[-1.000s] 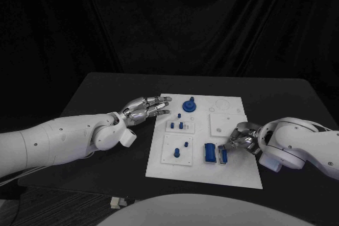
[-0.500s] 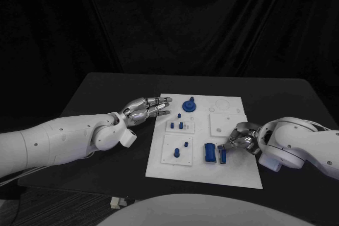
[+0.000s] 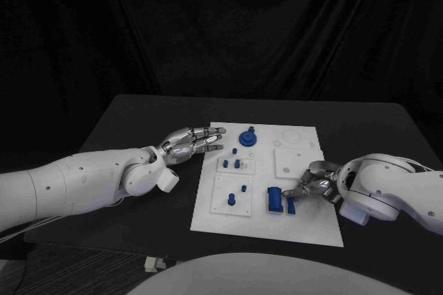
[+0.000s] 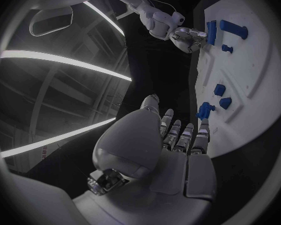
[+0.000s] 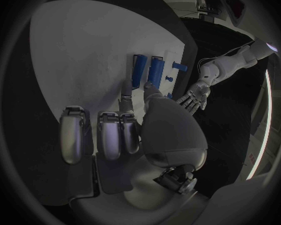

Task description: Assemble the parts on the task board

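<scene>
Head view shows the job looking part done: on the white task board (image 3: pixel 305 228) one round knob (image 3: pixel 246 138) and several small pegs stand seated, two blue bars (image 3: pixel 275 199) lie near right, right hand (image 3: pixel 309 185) fingering them, whether gripping I cannot tell, left hand (image 3: pixel 189 141) spread, empty.

Matt white task board (image 3: pixel 314 221), black cloth backdrop (image 3: pixel 277 45)
</scene>
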`<state>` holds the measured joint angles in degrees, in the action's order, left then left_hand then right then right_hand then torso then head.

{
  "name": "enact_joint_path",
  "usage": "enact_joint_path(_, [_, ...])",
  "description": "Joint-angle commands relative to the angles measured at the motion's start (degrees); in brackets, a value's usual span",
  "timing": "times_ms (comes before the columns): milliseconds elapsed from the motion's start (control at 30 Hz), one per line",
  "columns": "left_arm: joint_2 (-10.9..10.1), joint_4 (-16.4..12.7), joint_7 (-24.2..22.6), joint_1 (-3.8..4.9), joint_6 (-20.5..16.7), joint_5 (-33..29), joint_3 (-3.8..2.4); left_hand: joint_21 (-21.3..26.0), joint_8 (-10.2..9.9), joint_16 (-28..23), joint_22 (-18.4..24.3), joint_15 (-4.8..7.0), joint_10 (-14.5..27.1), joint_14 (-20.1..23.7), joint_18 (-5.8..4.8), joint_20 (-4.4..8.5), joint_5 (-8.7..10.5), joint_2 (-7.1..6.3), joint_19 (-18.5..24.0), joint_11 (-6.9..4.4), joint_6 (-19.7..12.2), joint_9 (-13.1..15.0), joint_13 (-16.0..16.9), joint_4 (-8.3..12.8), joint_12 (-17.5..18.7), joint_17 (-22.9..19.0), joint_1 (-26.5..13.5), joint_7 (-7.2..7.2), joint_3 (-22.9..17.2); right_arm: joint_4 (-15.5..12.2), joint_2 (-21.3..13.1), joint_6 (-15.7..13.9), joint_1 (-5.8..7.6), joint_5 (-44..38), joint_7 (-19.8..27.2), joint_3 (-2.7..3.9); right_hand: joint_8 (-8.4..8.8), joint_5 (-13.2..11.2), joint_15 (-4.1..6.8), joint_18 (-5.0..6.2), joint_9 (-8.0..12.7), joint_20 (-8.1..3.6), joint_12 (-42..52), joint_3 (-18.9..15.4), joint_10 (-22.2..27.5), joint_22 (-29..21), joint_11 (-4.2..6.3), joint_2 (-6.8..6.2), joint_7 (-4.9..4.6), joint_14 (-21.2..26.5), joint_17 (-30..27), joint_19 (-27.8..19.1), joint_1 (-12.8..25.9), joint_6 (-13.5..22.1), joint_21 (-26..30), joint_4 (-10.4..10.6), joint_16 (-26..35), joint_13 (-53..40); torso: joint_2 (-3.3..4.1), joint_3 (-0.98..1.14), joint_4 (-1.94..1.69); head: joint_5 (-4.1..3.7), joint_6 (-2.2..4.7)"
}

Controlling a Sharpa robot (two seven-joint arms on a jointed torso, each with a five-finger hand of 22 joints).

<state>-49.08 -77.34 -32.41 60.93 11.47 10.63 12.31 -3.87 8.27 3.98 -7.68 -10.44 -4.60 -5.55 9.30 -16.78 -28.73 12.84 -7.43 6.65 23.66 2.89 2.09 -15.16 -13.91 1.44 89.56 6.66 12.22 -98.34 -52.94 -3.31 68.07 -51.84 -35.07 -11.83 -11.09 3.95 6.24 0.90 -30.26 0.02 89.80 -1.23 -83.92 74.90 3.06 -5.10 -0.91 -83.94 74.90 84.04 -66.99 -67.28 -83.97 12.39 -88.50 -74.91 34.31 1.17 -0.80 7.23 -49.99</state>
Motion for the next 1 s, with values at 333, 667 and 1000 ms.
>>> enact_joint_path(333, [0.1, -0.1, -0.4, -0.1, 0.9, -0.4, -0.06, -0.3, 0.4, -0.1, 0.1, -0.45, 0.1, 0.0, -0.52, -0.03, -0.22, 0.18, -0.4, -0.08, 0.1, 0.1, 0.0, 0.1, -0.1, 0.0, 0.6, 0.39, -0.3, -0.1, -0.1, 0.4, -0.1, -0.9, -0.8, 0.0, -0.88, -1.1, 0.2, 0.82, -0.7, 0.01, 0.2, -0.9, -6.1, 12.8, 0.15, -1.44, -0.09, -5.2, 10.5, 2.9, 1.9, 0.2, 0.4, 4.3, 0.4, -15.1, 0.0, 0.02, -0.01, 0.02, -0.01])
enact_joint_path(667, [0.0, -0.1, -0.3, -0.11, 1.0, -0.4, -0.06, -0.3, 0.4, -0.2, 0.1, -0.48, 0.1, 0.0, -0.53, -0.03, -0.26, 0.18, -0.4, -0.08, 0.1, 0.1, 0.0, 0.1, -0.1, 0.0, 0.6, 0.45, -0.4, -1.8, -2.6, -4.5, -0.05, -1.0, 1.2, 0.01, -1.34, 5.6, 0.19, 0.83, -1.2, 0.02, 0.2, -2.4, -6.1, 12.8, 0.13, 2.29, -0.1, -5.2, 10.8, 3.0, 4.3, 1.2, 0.5, 3.8, 0.3, -15.1, -0.01, 0.01, 0.02, 0.32, -0.01])
enact_joint_path(1000, [-0.4, -0.3, -0.3, -0.11, 0.8, -0.4, -0.06, -0.4, 0.6, -0.1, 0.0, -0.54, 0.1, -0.2, -0.56, -0.03, -0.37, 0.2, -0.4, -0.11, 0.6, 0.1, 0.0, 0.2, -0.2, 0.0, 0.7, 0.65, -0.5, -8.4, -8.1, -13.7, 0.06, -13.4, 12.1, 0.0, -14.07, 20.3, 0.62, 0.18, -13.2, -0.38, 0.2, -2.3, -6.1, 13.7, 0.62, 1.69, 0.57, -5.9, 14.1, 4.1, -6.2, 9.3, -2.1, -3.0, -1.1, -15.1, -0.04, 0.04, 0.02, 0.55, -0.01])
